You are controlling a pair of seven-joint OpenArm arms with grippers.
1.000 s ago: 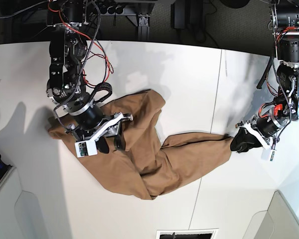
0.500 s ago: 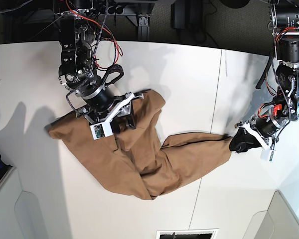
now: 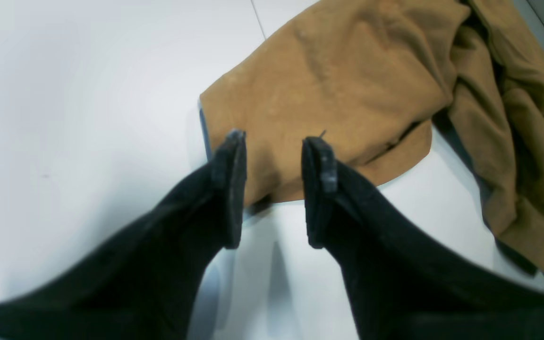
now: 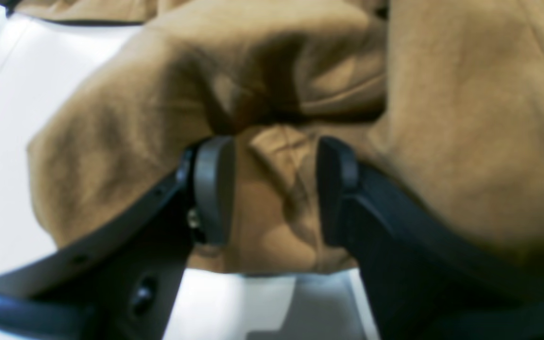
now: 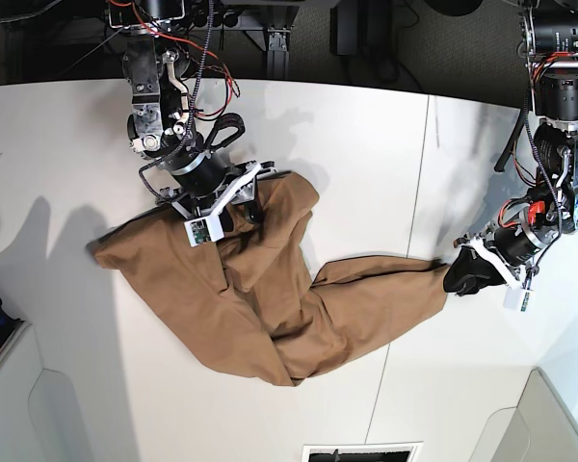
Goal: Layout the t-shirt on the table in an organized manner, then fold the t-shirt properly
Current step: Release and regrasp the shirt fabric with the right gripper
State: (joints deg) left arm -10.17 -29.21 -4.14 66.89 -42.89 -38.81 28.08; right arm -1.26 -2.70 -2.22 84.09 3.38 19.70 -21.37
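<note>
The plain tan soft cloth t-shirt (image 5: 270, 298) is lying crumpled across the large matte white table (image 5: 366, 154), with the left gripper (image 3: 272, 151) hovering fingers apart at its flat end and the right gripper (image 4: 272, 189) standing fingers apart astride a raised fold.

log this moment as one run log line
stage: layout | t-shirt: bunched on table | left tool: open at shirt end | right tool: open, astride a fold | fold: not started
</note>
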